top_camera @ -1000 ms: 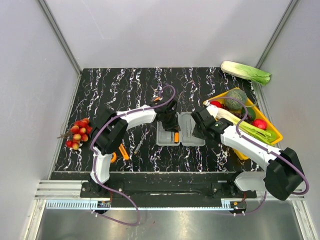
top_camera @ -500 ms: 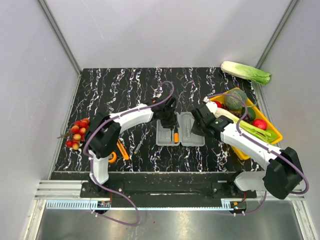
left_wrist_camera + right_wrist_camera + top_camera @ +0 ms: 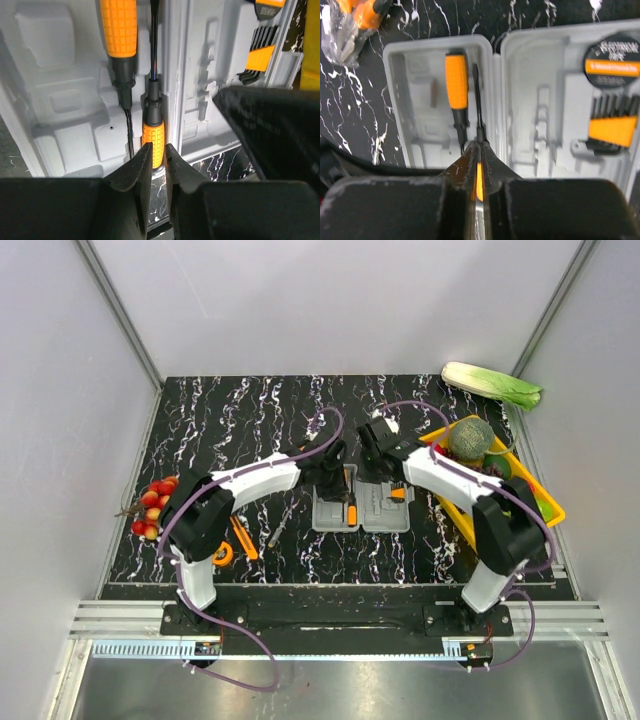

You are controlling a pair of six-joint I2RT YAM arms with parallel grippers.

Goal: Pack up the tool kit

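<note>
1. tool kit (image 3: pixel 385 518): grey hinged case lying open and flat at the centre of the top view, on the black marbled table (image 3: pixel 230 420).
2. contents: thick screwdriver (image 3: pixel 119 30) and slim screwdriver (image 3: pixel 152 137) lie side by side in the left half. the electrical tape and hex keys (image 3: pixel 614 127) sit in the right half (loose orange tools (image 3: pixel 240 540) lie on the table, lower left of the case).
3. handling, judged: the slim screwdriver looks light and rigid. its ribbed orange handle should give sure purchase, whereas the thin steel shaft would likely slip or roll, so the handle is the place to grip. the case looks like stiff, light plastic and may slide if pushed sideways.
4. left gripper (image 3: pixel 156 156): low centre of its wrist view. its jaws stand a narrow gap apart and straddle the butt end of the slim screwdriver's handle. whether they press on it cannot be told.
5. right gripper (image 3: pixel 479 160): jaws drawn almost together, leaving only a slit. a sliver of the same orange handle shows through the slit, seemingly beneath the jaws rather than held. the shaft runs up the frame from the jaws.
</note>
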